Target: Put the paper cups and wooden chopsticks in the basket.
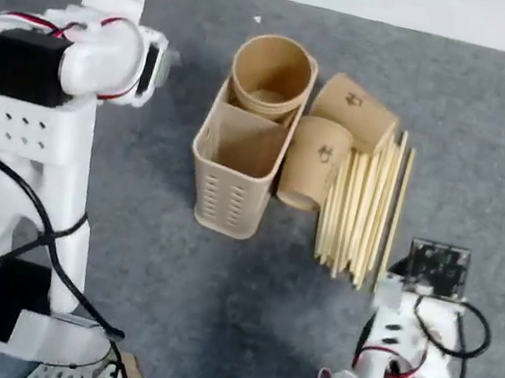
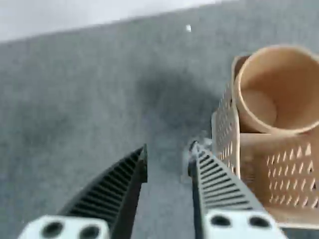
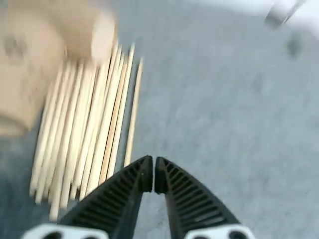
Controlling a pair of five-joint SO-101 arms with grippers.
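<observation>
A beige slotted basket (image 1: pixel 236 171) stands mid-table with one paper cup (image 1: pixel 272 75) upright in its far compartment. Two more paper cups (image 1: pixel 353 109) (image 1: pixel 314 161) lie on their sides just right of the basket. Beside them lies a bundle of wooden chopsticks (image 1: pixel 363 209) on the grey carpet. My left gripper (image 2: pixel 168 154) hangs open and empty over bare carpet, just left of the basket (image 2: pixel 279 169) and its cup (image 2: pixel 279 84). My right gripper (image 3: pixel 153 172) is shut on nothing, just right of the chopsticks, with a lying cup (image 3: pixel 30 74) beyond.
The left arm's white body (image 1: pixel 47 133) takes up the table's left side, and the right arm's base (image 1: pixel 406 373) sits at the near right. Grey carpet lies bare to the right of the chopsticks and in front of the basket.
</observation>
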